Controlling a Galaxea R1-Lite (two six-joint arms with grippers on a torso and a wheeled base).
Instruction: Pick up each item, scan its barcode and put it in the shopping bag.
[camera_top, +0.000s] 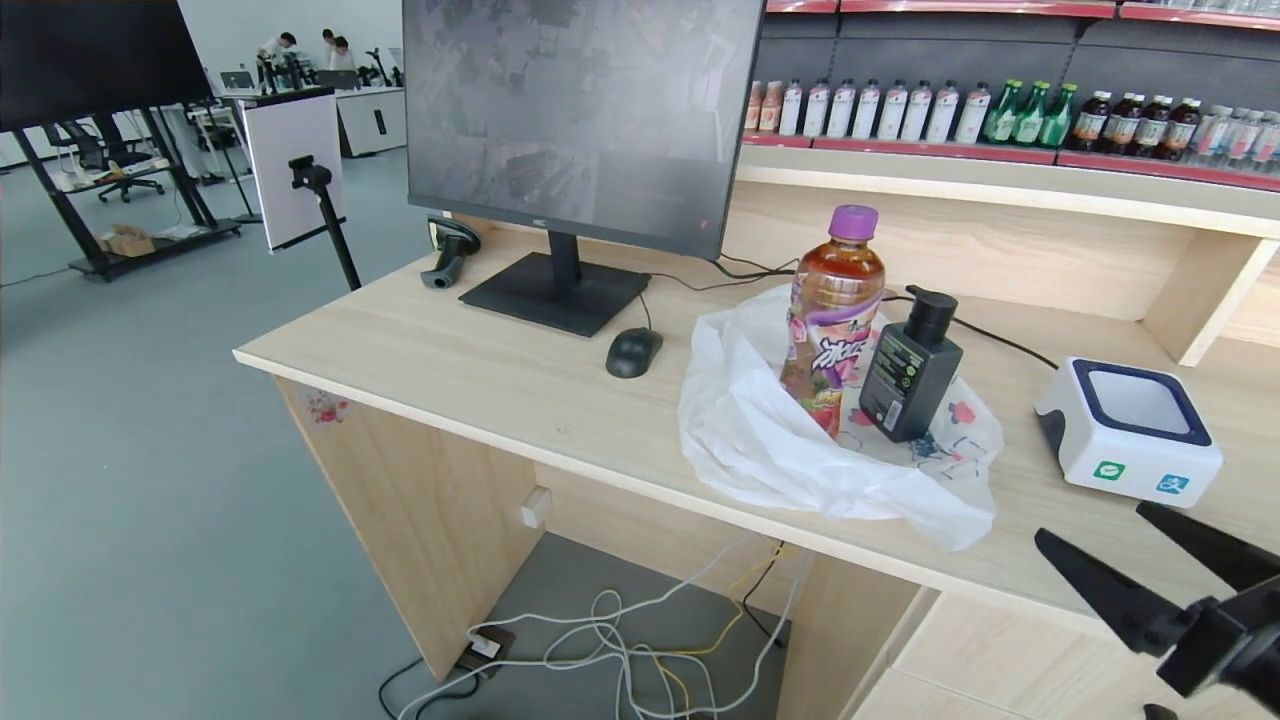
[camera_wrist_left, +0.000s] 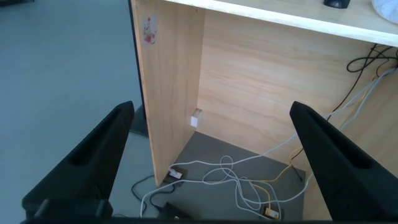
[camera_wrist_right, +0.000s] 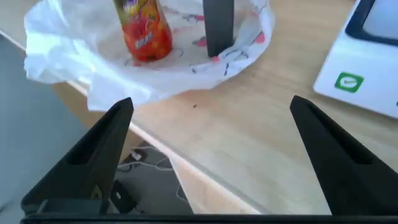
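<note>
On the shopping bag (camera_top: 760, 440), which lies spread and crumpled on the desk (camera_top: 480, 370), two items stand upright and just beside each other. They are a purple-capped tea bottle (camera_top: 833, 310) and, to its right, a black pump bottle (camera_top: 910, 370). It cannot be told whether they sit inside the bag's mouth or on top of the plastic (the folds hide their bases). The white scanner (camera_top: 1128, 430) sits right of the bag, near it but apart.

In the right wrist view both bottles are cut off. Only the lower part of the tea bottle (camera_wrist_right: 146, 31) and a strip of the pump bottle (camera_wrist_right: 219, 25) show above the bag (camera_wrist_right: 62, 50), and the scanner (camera_wrist_right: 367, 68) is clipped at the frame edge.

Right gripper (camera_top: 1090, 522): nearer the robot than the bag and to its right, over the desk's front edge. Fingers are spread wide, holding nothing and touching nothing (camera_wrist_right: 211, 101).

Left gripper (camera_wrist_left: 211, 107): in front of the desk, facing the desk's side panel (camera_wrist_left: 168, 81) and the floor cables (camera_wrist_left: 230, 180). Fingers are spread wide and empty.
</note>
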